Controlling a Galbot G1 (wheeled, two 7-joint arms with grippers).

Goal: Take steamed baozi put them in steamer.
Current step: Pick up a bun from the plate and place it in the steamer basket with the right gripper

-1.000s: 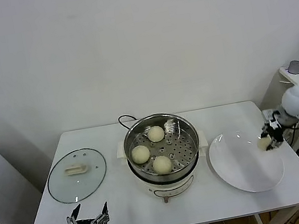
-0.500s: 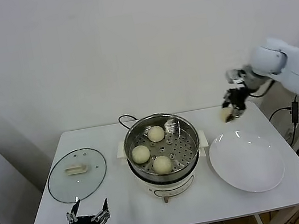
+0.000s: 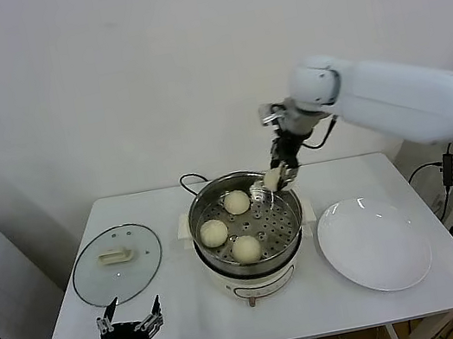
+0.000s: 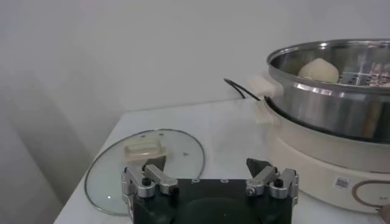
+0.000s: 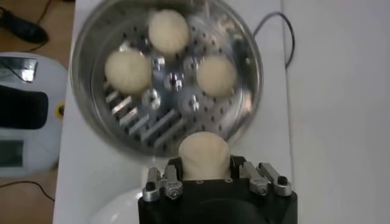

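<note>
While the right gripper hangs over the steamer's far right rim, its fingers are clamped on 1 bun; the right wrist view shows that bun wedged between them, its lower part hidden by the gripper body.

Steamer: steel basket on a white pot base, middle of the table. 3 buns inside: far, left, near. In the left wrist view the rim hides all but 1 bun top, and the pot is cut off at the frame edge.

Plate: white, right side of the table.

Glass lid: left side, flat, handle up.

Left gripper: at the table's near left edge, fingers spread wide, holding nothing; its arm is cut off by the frame.
</note>
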